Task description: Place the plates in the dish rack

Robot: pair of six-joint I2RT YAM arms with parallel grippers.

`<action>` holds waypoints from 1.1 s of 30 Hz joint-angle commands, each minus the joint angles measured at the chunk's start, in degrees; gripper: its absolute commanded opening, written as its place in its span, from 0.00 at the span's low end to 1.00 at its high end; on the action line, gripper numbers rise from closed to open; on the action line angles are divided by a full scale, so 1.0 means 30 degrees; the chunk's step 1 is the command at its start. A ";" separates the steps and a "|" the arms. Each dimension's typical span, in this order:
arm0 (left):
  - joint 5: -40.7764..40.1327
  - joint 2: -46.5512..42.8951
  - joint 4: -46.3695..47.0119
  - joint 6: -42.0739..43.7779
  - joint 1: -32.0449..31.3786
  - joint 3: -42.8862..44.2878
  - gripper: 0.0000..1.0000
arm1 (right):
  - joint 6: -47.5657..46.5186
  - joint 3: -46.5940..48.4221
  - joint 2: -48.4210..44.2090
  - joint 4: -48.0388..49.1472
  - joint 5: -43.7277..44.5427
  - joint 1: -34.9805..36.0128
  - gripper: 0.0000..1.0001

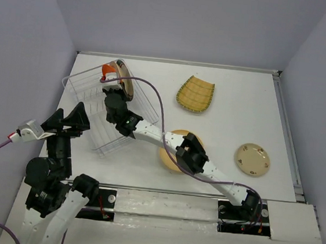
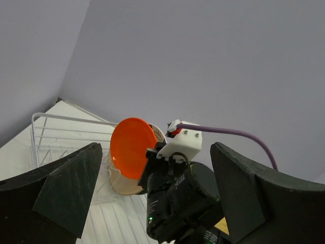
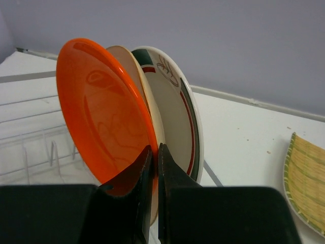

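Observation:
The white wire dish rack (image 1: 95, 128) lies at the table's left. An orange-red plate (image 1: 107, 69) stands on edge at its far end, with a cream plate and a white green-rimmed plate (image 1: 124, 78) right behind it. In the right wrist view the orange plate (image 3: 101, 122), the cream plate (image 3: 133, 71) and the green-rimmed plate (image 3: 177, 101) stand close together. My right gripper (image 3: 155, 152) is shut on the orange plate's lower rim; it also shows from above (image 1: 109, 88). My left gripper (image 1: 67, 118) is open and empty, raised at the rack's near left, facing the orange plate (image 2: 133, 147).
A squarish yellow woven plate (image 1: 195, 94) lies at the back centre, also seen in the right wrist view (image 3: 307, 178). A tan plate (image 1: 168, 157) lies partly under my right arm. A cream plate (image 1: 252, 159) lies at the right. Walls close in on three sides.

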 commanded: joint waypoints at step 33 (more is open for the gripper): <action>0.0268 0.0939 0.1173 0.0068 0.0084 0.0224 0.99 | 0.1229 -0.3942 -0.1311 0.2342 0.0134 0.1126 0.64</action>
